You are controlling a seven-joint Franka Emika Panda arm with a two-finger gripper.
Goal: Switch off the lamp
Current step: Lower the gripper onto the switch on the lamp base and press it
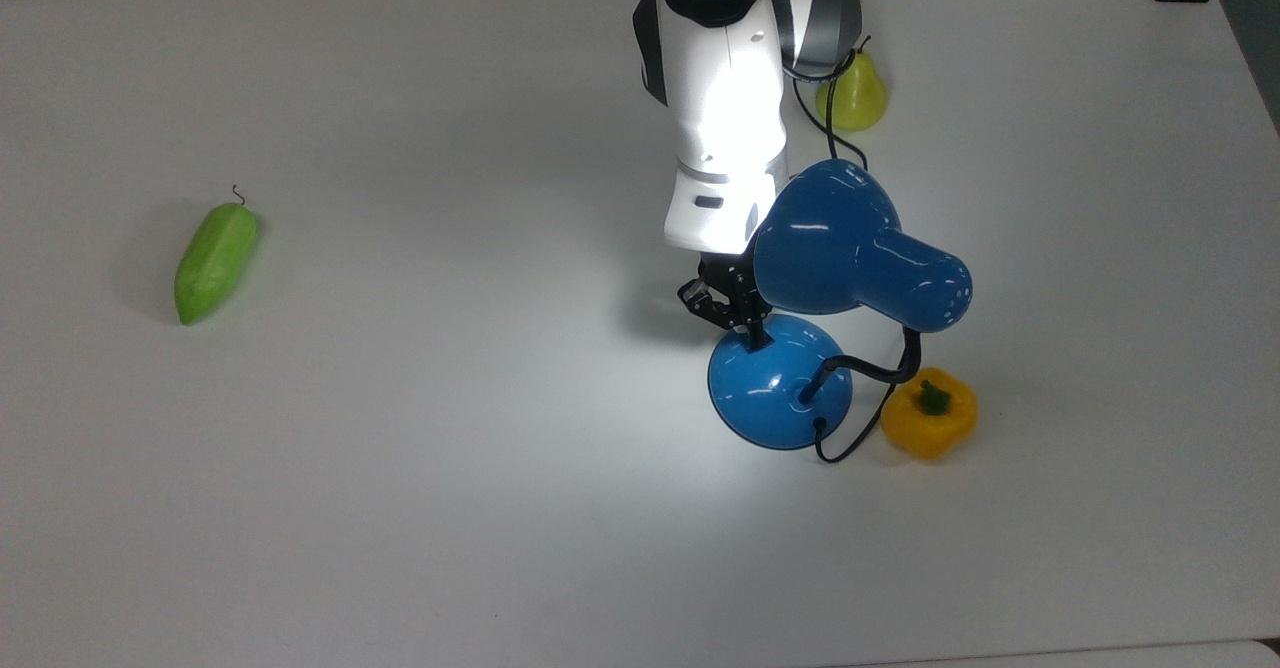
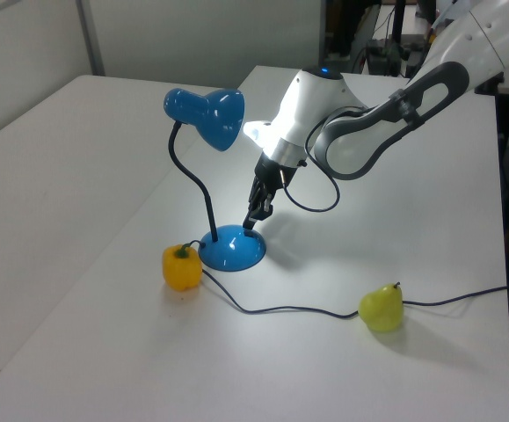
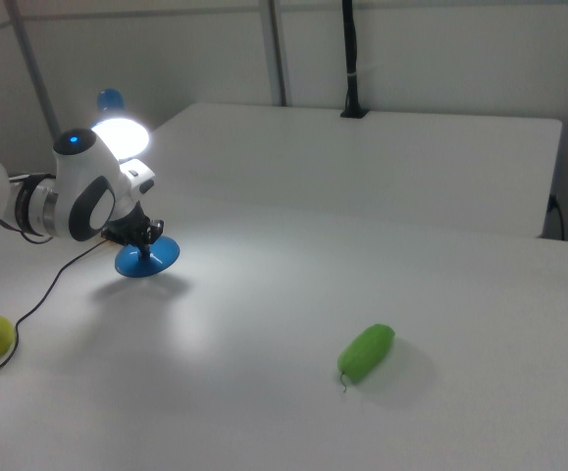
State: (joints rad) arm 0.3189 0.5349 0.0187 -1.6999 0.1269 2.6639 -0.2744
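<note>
a glossy blue desk lamp (image 1: 860,248) with a bell-shaped shade, a black bendy neck and a round domed base stands on the white desk (image 1: 400,448), toward the top view's right. its shade points at the robot's white wrist, which glares with the light, and a bright patch lies on the desk around the base, so the lamp is lit. in the right view the shade's mouth (image 3: 119,135) glows white.

the black two-finger gripper (image 1: 752,336) points down at the edge of the lamp's base (image 1: 778,383) nearest the arm, its tip touching or just above the dome there. the fingers look drawn close together with nothing between them, though how narrow the gap is cannot be told. in the left view the gripper (image 2: 250,225) meets the base at its upper right rim.

a yellow bell pepper (image 1: 928,413) with a green stem sits just beside the base, on the top view's right. the black cord (image 2: 289,309) runs from the base past a yellow-green pear (image 1: 853,91) near the arm. a green pod-shaped vegetable (image 1: 215,260) lies well apart, on the top view's left.
</note>
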